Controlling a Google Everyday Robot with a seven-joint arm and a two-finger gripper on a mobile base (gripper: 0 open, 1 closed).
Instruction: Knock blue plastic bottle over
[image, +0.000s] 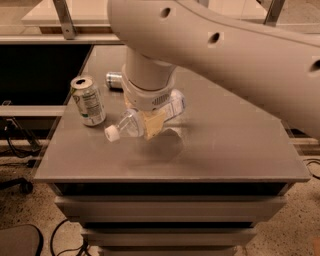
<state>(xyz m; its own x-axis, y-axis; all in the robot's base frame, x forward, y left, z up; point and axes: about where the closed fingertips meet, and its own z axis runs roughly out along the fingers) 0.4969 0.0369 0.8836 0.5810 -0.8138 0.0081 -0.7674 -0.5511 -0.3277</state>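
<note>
The blue plastic bottle (128, 123) is held tilted in my gripper just above the grey table (230, 150). Its white cap points to the front left and its blue-and-white label end points to the back right. My gripper (153, 124) comes down from above right over the bottle's middle and hides that part of it. The wide wrist and the arm cover the area behind it.
A green-white soda can (88, 101) stands upright just left of the bottle's cap. A slim silver-blue can (114, 79) lies behind it, partly hidden by my wrist. The table's front edge is close below the bottle.
</note>
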